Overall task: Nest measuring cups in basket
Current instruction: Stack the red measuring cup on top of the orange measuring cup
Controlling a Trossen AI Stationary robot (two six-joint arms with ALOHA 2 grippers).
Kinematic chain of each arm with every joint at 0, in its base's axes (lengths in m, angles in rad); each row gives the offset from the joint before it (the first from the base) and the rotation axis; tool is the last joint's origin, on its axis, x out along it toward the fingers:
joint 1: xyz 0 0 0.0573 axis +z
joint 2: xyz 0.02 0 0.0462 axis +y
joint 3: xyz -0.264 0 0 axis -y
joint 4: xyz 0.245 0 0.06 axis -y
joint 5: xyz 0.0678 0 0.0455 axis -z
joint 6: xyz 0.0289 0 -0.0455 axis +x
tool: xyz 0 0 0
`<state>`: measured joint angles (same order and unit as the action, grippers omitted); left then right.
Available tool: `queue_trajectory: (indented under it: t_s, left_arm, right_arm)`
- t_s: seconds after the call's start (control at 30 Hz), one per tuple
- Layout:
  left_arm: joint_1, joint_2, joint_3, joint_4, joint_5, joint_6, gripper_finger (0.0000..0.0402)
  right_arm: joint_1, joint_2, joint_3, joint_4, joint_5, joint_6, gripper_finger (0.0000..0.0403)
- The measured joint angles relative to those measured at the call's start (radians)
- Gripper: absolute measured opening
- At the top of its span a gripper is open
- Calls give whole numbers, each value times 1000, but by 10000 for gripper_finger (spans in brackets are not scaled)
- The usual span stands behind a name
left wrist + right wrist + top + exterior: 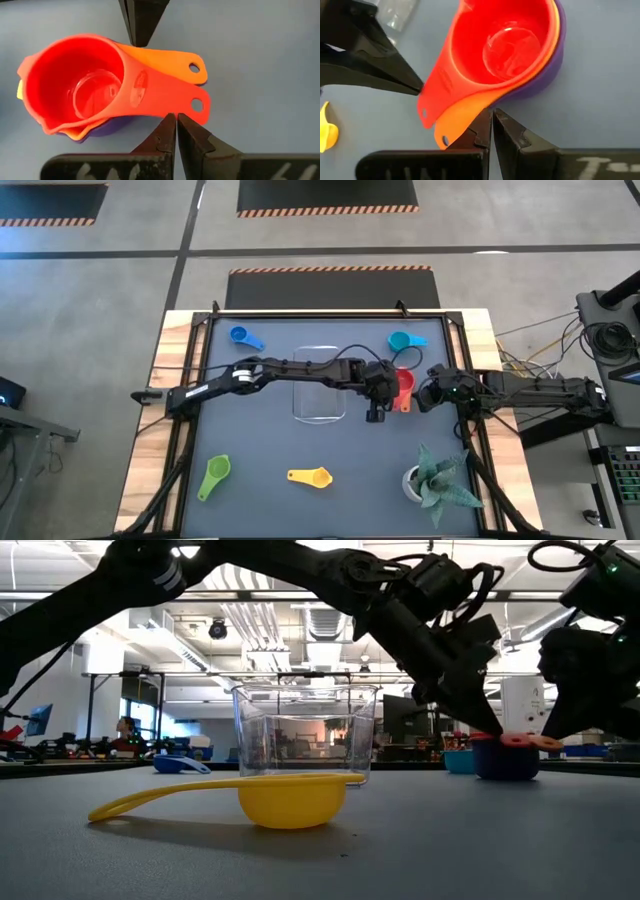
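A red measuring cup (85, 90) is sitting nested inside an orange cup (165, 62), which is itself sitting in a purple cup (547, 70); this stack is resting on the dark table (260, 445) to the right of the clear basket (320, 385), outside it. The left gripper (176, 122) is hovering with its fingers pressed together and holding nothing, its tips lying just beside the red handle. The right gripper (491, 120) is sitting on the stack's other side, jaws likewise closed and empty, tips close to the orange handle. The basket is standing upright mid-table. A teal cup (402, 341) is lying behind the stack, a blue cup (243, 337) at the far left, a green cup (214, 476) at the near left and a yellow cup (310, 477) in front of the basket. A white pot with a green plant (437, 480) is standing at the near right corner.
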<state>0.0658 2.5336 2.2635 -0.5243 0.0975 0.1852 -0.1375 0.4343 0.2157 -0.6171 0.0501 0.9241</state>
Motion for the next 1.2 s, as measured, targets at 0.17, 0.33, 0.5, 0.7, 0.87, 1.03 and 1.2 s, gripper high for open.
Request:
queue_trajectory:
  t_s: [0.17, 0.33, 0.5, 0.7, 0.87, 1.03, 1.2]
  left_arm:
    - [0, -13, 17, -63, 0, 13, 0]
    - [0, -16, 20, -138, 0, 40, 0]
    - [-1, 24, 16, -68, 0, 38, 0]
    - [-11, 42, 14, 17, 19, 10, 0]
    - [-20, 43, 15, 46, 52, -3, 0]
    - [-21, 43, 16, 12, 52, -8, 0]
    - [-22, 41, 16, -25, 52, -10, 0]
  right_arm:
    - [0, 0, 0, -6, -1, 0, 9]
    - [0, 1, 0, -6, -1, -10, 9]
    - [0, 1, 0, -7, 2, -21, 9]
    - [0, 1, -1, -7, 2, -26, 9]
    - [0, 1, -1, -6, 2, -26, 9]
    - [0, 1, -1, -6, 2, -26, 9]
    - [0, 1, -1, -29, 1, -25, 9]
